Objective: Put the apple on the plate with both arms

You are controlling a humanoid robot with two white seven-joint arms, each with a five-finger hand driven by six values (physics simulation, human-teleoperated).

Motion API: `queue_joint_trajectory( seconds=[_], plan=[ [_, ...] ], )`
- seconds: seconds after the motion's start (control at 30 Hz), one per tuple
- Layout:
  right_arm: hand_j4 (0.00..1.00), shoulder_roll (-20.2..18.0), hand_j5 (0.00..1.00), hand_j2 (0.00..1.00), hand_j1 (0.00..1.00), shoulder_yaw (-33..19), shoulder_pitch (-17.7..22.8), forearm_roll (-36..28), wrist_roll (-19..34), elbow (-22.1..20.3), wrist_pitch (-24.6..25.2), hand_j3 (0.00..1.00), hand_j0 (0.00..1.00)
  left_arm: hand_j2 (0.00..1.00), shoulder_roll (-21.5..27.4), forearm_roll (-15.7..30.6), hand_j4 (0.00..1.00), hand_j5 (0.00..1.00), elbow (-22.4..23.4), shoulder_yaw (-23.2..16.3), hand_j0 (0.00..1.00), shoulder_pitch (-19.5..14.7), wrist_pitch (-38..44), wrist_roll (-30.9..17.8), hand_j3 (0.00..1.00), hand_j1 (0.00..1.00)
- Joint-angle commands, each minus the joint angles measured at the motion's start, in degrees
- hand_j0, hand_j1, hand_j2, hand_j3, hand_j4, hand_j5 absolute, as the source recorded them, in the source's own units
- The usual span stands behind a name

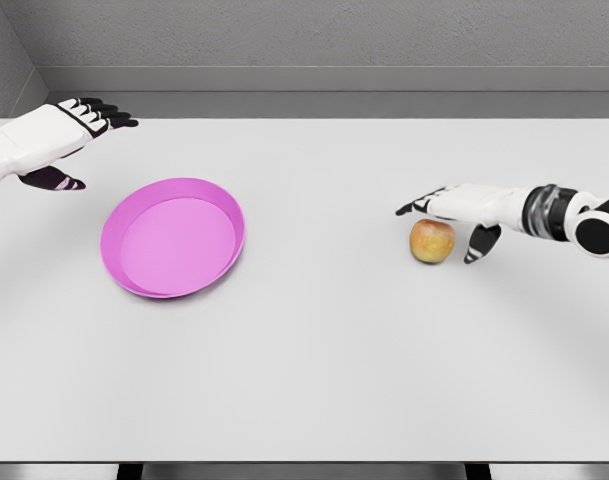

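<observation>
fingers (420, 205) spread over apple (433, 241), holding nothing

No text, label, brand, number or sign can be read anywhere — the plate (173, 238), the apple (433, 241), the counter (334, 350) and both hands — left hand (79, 135), right hand (454, 215) — carry plain, unmarked surfaces

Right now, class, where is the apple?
In the head view, the apple sits on the table, right of centre, just under the open right hand, well apart from the pink plate.
</observation>
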Motion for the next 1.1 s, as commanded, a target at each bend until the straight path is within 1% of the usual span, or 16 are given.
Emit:
queue_joint_trajectory(
  seconds=[0.0, 0.23, 0.3, 0.33, 0.37, 0.4, 0.43, 0.47, 0.5, 0.67, 0.77, 0.9, 1.07],
  plan=[
    [1.0, 0.22, 1.0, 1.0, 1.0, 0.89, 0.0, -0.12, 0.01, 0.63, -0.04, 1.0, 1.0, 1.0, 0.07, 0.13, 1.0, 1.0, -0.03, 0.09, 1.0, 0.0, 0.02, 0.03, 1.0, 1.0],
    [1.0, 0.22, 1.0, 1.0, 1.0, 1.42, 0.0, -0.03, 0.01, 0.55, -0.04, 1.0, 1.0, 1.0, 0.07, 0.05, 1.0, 1.0, 0.15, 0.18, 1.0, 0.0, 0.02, 0.03, 1.0, 1.0],
    [1.0, 0.22, 1.0, 1.0, 1.0, 1.69, 0.0, -0.03, 0.01, 0.63, -0.04, 1.0, 1.0, 1.0, -0.02, 0.05, 1.0, 1.0, 0.85, 0.35, 1.0, -0.09, 0.02, 0.03, 1.0, 1.0],
    [0.96, 0.22, 0.96, 0.96, 0.96, 1.77, 0.0, -0.12, 0.01, 0.63, -0.04, 0.96, 0.96, 1.0, -0.11, 0.05, 1.0, 1.0, 0.85, 0.35, 1.0, -0.09, 0.02, -0.05, 1.0, 1.0],
    [0.82, 0.22, 0.82, 0.82, 0.82, 1.86, 0.0, -0.03, 0.01, 0.63, -0.04, 0.82, 0.82, 1.0, -0.11, 0.05, 1.0, 1.0, 0.85, 0.27, 1.0, -0.09, 0.02, 0.03, 1.0, 1.0],
    [0.74, 0.22, 0.74, 0.74, 0.74, 1.95, 0.0, -0.03, 0.01, 0.63, -0.04, 0.74, 0.74, 1.0, -0.11, 0.05, 1.0, 1.0, 0.85, 0.27, 1.0, -0.09, 0.02, -0.05, 1.0, 1.0],
    [0.73, 0.22, 0.73, 0.73, 0.73, 2.21, 0.0, -0.03, 0.09, 0.63, -0.04, 0.73, 0.73, 1.0, -0.11, 0.05, 1.0, 1.0, 0.94, 0.27, 1.0, -0.09, 0.02, 0.03, 1.0, 1.0],
    [0.69, 0.22, 0.69, 0.69, 0.69, 2.3, 0.0, -0.03, 0.09, 0.63, -0.04, 0.69, 0.69, 1.0, -0.11, 0.05, 1.0, 1.0, 0.94, 0.27, 1.0, -0.09, 0.02, 0.03, 1.0, 1.0],
    [0.64, 0.22, 0.64, 0.64, 0.64, 2.56, 0.0, -0.12, 0.09, 0.55, -0.04, 0.64, 0.64, 1.0, -0.02, 0.05, 1.0, 1.0, 0.94, 0.27, 1.0, -0.09, 0.02, 0.03, 1.0, 1.0],
    [0.48, 0.13, 0.48, 0.48, 0.48, 2.56, 0.0, -0.03, 0.18, 0.55, -0.13, 0.48, 0.48, 1.0, -0.11, 0.05, 1.0, 1.0, 0.94, 0.27, 1.0, -0.09, 0.02, 0.03, 1.0, 1.0],
    [0.46, 0.13, 0.46, 0.46, 0.46, 2.56, 0.0, -0.03, 0.18, 0.55, -0.13, 0.46, 0.46, 1.0, -0.11, 0.05, 1.0, 1.0, 0.94, 0.27, 1.0, -0.09, 0.02, 0.03, 1.0, 1.0],
    [0.46, 0.13, 0.46, 0.46, 0.46, 2.48, 0.0, -0.03, 0.18, 0.55, -0.04, 0.46, 0.46, 1.0, -0.11, 0.05, 1.0, 1.0, 0.85, 0.35, 1.0, -0.09, 0.02, 0.03, 1.0, 1.0],
    [0.42, 0.13, 0.42, 0.42, 0.42, 2.12, -0.35, -0.03, 0.09, 0.11, -0.04, 0.42, 0.42, 1.0, 0.07, 0.13, 1.0, 1.0, 0.85, 0.44, 1.0, -0.09, 0.02, 0.03, 1.0, 1.0]
  ],
)
